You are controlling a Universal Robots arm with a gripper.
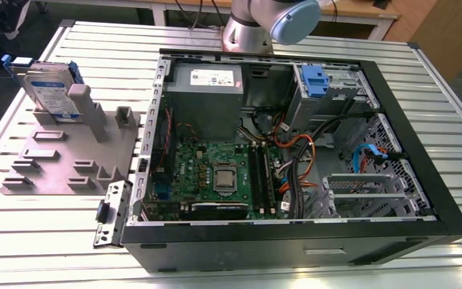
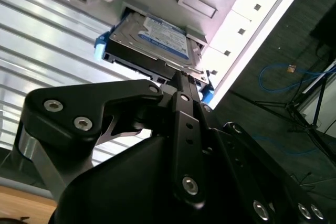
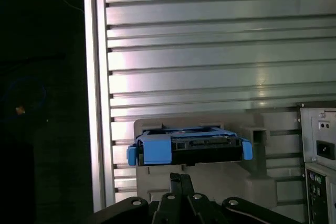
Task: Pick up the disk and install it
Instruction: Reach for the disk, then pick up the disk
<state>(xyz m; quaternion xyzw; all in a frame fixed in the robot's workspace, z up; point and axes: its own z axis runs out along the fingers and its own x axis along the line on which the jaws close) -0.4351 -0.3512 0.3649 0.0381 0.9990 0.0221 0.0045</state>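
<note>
Black open-sided computer case (image 1: 295,241) sits nearest on the ribbed aluminium table (image 1: 22,241). Beyond it, at the exterior view's far left, the flat silver metal disk (image 1: 48,90) in its blue plastic frame stands on edge in a grey slotted plastic stand (image 1: 62,162). It is not yet picked up, so I judge the whole task still ahead. In the first wrist view the black gripper (image 3: 181,178), fingers together and empty, points at the disk's edge just ahead; whether they touch I cannot tell.

The disk (image 1: 48,90) stands on edge in the holder (image 1: 62,162), on the desk (image 1: 22,241), at the exterior view's left of the computer case (image 1: 279,247).
</note>
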